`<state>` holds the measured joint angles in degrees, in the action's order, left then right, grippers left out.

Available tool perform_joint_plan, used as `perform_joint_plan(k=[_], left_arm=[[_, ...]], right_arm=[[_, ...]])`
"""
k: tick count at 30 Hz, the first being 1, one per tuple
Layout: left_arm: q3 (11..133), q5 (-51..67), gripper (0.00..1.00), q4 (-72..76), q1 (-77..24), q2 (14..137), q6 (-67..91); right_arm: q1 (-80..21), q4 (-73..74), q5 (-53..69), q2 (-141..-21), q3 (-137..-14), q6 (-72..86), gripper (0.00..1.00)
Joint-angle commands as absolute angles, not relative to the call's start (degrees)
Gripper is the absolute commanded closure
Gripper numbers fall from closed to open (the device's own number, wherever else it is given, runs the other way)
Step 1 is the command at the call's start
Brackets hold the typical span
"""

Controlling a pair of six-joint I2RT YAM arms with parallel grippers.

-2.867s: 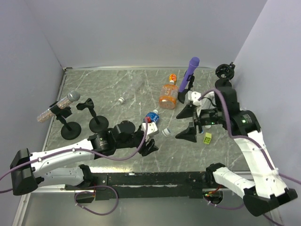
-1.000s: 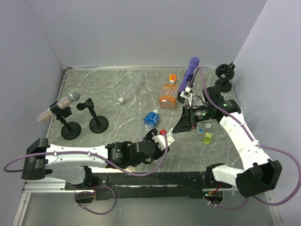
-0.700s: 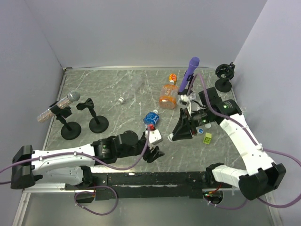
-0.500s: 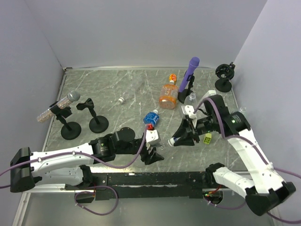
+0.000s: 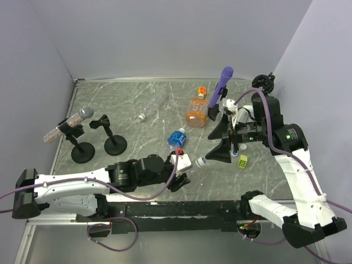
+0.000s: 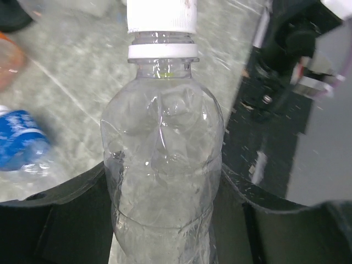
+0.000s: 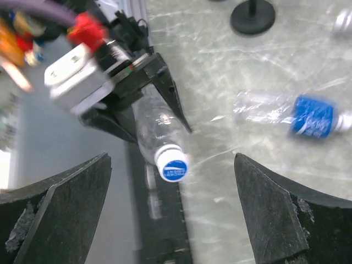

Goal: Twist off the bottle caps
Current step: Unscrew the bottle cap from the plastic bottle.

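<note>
Clamps a clear bottle (image 6: 162, 159) around its belly between the left fingers (image 6: 60, 220), partly closed on it, with the white cap (image 6: 162, 14) screwed on and pointing out past the fingertips. Spreads the right fingers (image 7: 60, 214) wide, gripping nothing; keeps that cap just ahead of the gap between them, touching neither. Beyond the left fingers, flat on the tabletop (image 5: 148, 104): a blue-label bottle (image 7: 297, 115). Farther off, beyond both sets of fingers: an orange bottle (image 5: 196, 110), near a purple stick (image 5: 221, 85).
</note>
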<state>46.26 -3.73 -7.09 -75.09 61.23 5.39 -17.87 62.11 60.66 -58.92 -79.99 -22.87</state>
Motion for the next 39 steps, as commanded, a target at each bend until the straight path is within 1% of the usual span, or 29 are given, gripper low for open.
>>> perform_joint_plan(k=[1, 3, 5, 12, 14, 19, 22, 28, 31, 34, 36, 39], left_arm=[[50.97, -22.73, 0.83, -7.73, -79.98, 64.59, 3.43], [51.59, -26.62, 0.84, -7.82, -80.94, 66.35, 2.90], [52.12, -27.86, 0.84, -7.30, -81.12, 67.67, 2.46], [53.70, -27.60, 0.83, -5.19, -81.30, 69.43, 1.49], [53.79, -27.42, 0.83, -4.92, -81.30, 69.70, 1.58], [53.61, -27.16, 0.83, -4.66, -81.65, 70.05, 2.28], [53.61, -26.46, 0.83, -4.48, -81.74, 70.40, 2.37], [53.00, -24.79, 0.83, -3.70, -81.74, 69.79, 2.20], [51.07, -18.57, 0.82, -1.50, -80.60, 67.07, 2.46], [48.44, -5.58, 0.82, 1.21, -77.01, 63.38, 4.82], [46.85, 2.77, 0.83, 2.63, -73.58, 61.36, 6.85], [44.57, 15.87, 0.82, 4.91, -69.45, 59.94, 9.31]], right_arm=[[-16.44, 61.02, 59.07, -58.19, -74.12, -4.78, 0.02], [-16.35, 57.50, 57.49, -56.35, -69.19, -0.72, 0.03], [-16.44, 55.90, 57.39, -55.90, -66.37, 1.48, 0.06], [-16.52, 55.99, 58.36, -59.15, -65.48, 2.90, 0.22], [-16.52, 55.37, 59.32, -59.85, -65.04, 3.08, 0.25], [-16.44, 55.02, 61.61, -60.56, -65.04, 2.99, 0.37], [-16.44, 54.76, 61.87, -60.73, -64.95, 2.99, 0.45], [-16.70, 55.45, 64.07, -60.03, -65.13, -1.13, 0.73], [-17.14, 57.56, 65.47, -59.77, -66.35, -6.04, 0.80], [-17.57, 63.17, 68.72, -59.94, -68.63, -17.36, 0.86], [-19.59, 67.48, 69.35, -60.21, -70.65, -26.68, 0.87], [-23.98, 74.34, 71.27, -59.16, -72.86, -45.65, 0.87]])
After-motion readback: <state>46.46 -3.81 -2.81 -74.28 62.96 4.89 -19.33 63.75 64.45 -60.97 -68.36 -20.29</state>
